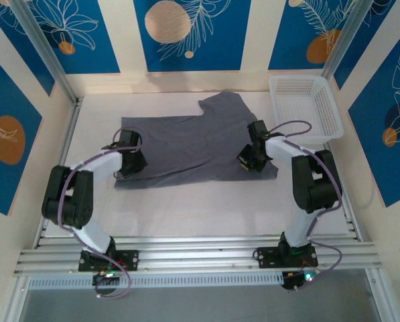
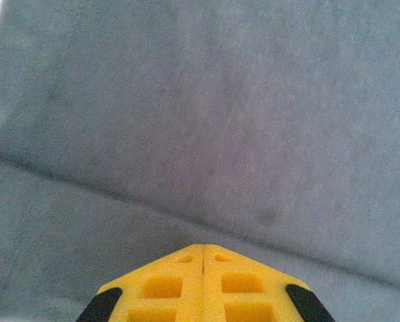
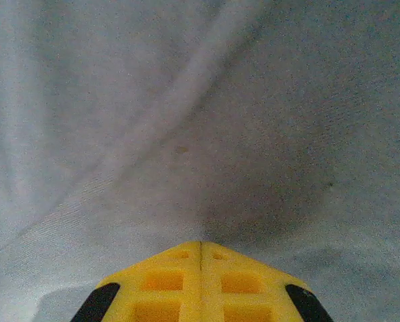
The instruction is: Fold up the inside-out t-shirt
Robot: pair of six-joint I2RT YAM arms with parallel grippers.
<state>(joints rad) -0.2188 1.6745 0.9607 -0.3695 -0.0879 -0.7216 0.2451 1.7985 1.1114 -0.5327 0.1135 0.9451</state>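
The inside-out t-shirt [image 1: 186, 147] lies spread flat on the white table, dark grey and plain, with one sleeve pointing to the far side. My left gripper [image 1: 129, 163] stands tip-down on its near left part. In the left wrist view its yellow fingers [image 2: 203, 247] are shut together with the tips pressed into the cloth [image 2: 220, 100], just near of a straight fold line. My right gripper [image 1: 251, 161] stands tip-down on the near right part. Its tips [image 3: 201, 243] are likewise shut and sunk into the cloth [image 3: 186, 100], where creases run out from a shadowed dip.
A white mesh basket [image 1: 300, 78] stands at the far right of the table, just beyond the right arm. Bare white table [image 1: 200, 208] lies between the shirt's near edge and the aluminium rails at the arms' bases. Patterned walls close in the sides.
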